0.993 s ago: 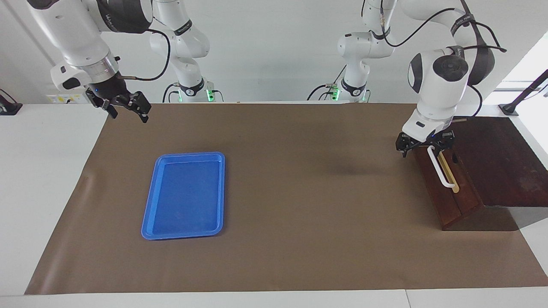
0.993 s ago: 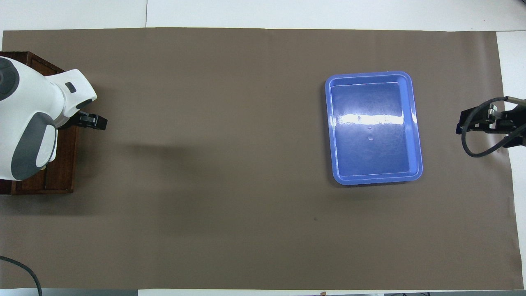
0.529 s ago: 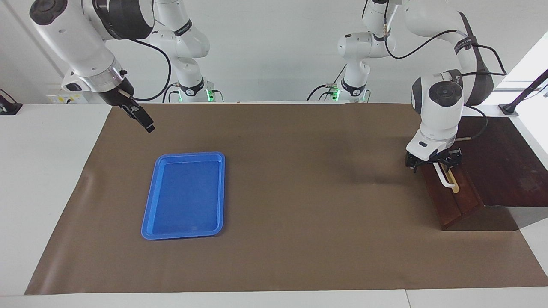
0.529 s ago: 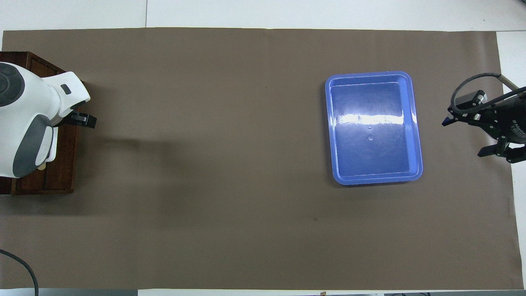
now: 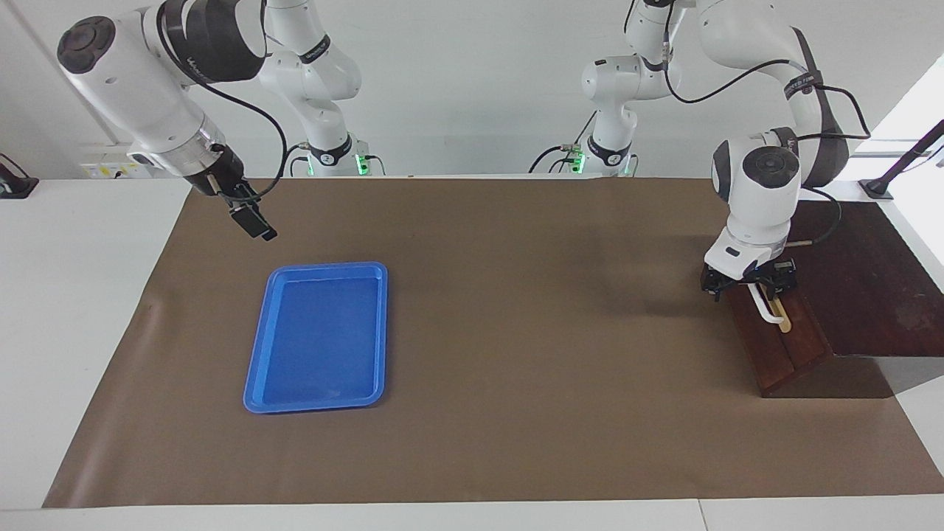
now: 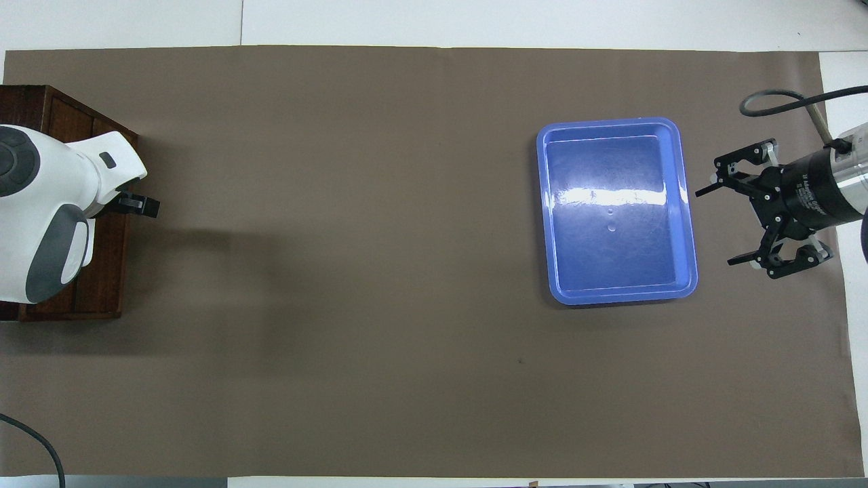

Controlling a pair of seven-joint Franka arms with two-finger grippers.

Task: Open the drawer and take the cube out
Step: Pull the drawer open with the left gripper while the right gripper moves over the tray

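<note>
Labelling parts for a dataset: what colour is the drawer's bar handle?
White, on a tan strip; the handle shows best in the facing view.

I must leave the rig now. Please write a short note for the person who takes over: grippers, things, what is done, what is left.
Left gripper: open, at the drawer handle, not closed on it.
Right gripper: open, holds nothing, in the air beside the blue tray at the right arm's end of the table.
Drawer: shut, at the left arm's end.
Cube: not in view.
Done: left gripper brought to the handle.
Left: grip the handle, pull the drawer open, take out the cube.
</note>
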